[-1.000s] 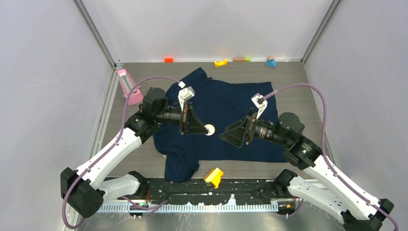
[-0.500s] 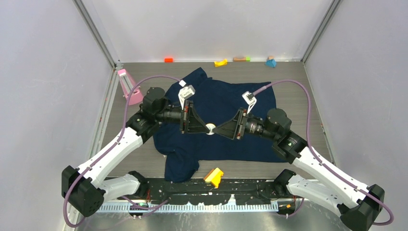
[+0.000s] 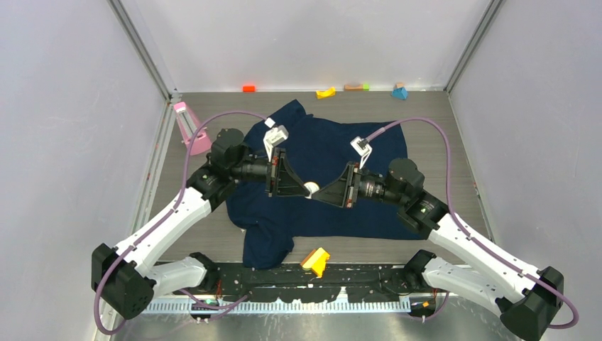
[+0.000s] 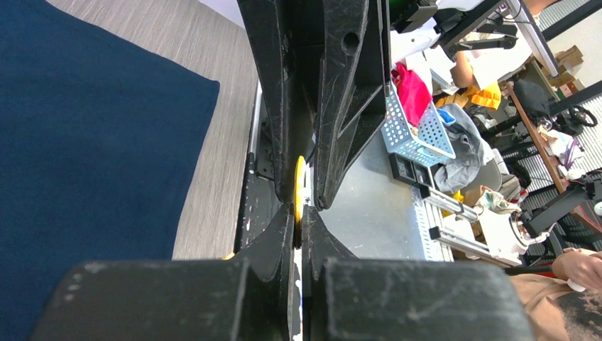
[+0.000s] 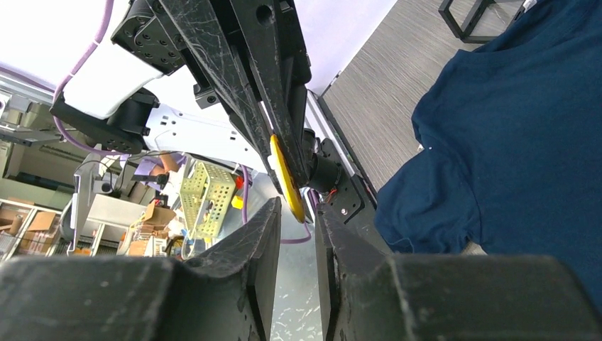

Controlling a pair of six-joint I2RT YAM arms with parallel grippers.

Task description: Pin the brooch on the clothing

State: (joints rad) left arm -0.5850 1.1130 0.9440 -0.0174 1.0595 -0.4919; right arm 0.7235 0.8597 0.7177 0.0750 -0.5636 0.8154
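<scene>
Brooch point(image 3: 310, 189) held edge-on above the shirt point(image 3: 334, 153), clamped in the left jaws, presumably for two-handed pinning; right jaws flank it, grip unclear.

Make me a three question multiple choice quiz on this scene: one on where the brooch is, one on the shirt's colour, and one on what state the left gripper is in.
1. Where is the brooch?
A) lying flat by the far wall
B) held up over the clothing, where the left gripper and right gripper meet
C) tucked under a sleeve

2. What colour is the clothing?
A) dark navy
B) red
C) white

3. What state is the left gripper in?
A) wide open and empty
B) out of every view
C) shut on the brooch

Answers:
1 B: the top view shows it between the two arms' tips, above the shirt.
2 A: the fabric is dark navy in all three views.
3 C: the left wrist view shows its fingers pinching the disc edge-on.
</scene>
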